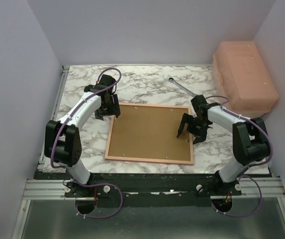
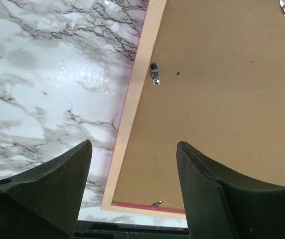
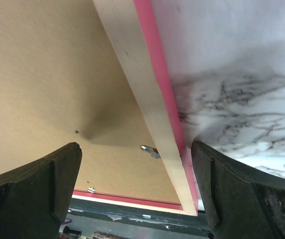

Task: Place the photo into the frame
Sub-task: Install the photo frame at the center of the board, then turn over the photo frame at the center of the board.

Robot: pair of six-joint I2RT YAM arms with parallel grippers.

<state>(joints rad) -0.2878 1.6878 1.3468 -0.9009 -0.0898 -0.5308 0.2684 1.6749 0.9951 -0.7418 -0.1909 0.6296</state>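
Note:
The frame point(image 1: 113, 131) lies face down on the marble table, its pale wood reverse up and pink edges showing, with the brown fibreboard backing panel point(image 1: 150, 131) set inside it. The photo is hidden. My left gripper point(image 1: 106, 110) is open above the frame's far left corner; its wrist view shows the frame's left rail point(image 2: 132, 112) between the fingers. My right gripper point(image 1: 191, 130) is open over the frame's right rail point(image 3: 147, 104), fingers on either side of it. Small metal clips point(image 2: 155, 73) sit along the backing's edge.
A salmon-pink plastic bin point(image 1: 244, 74) stands at the back right. A metal tool with a ring end point(image 1: 182, 87) lies on the table behind the frame. Grey walls enclose the table on three sides. The table's black front edge point(image 1: 147, 178) runs close to the frame.

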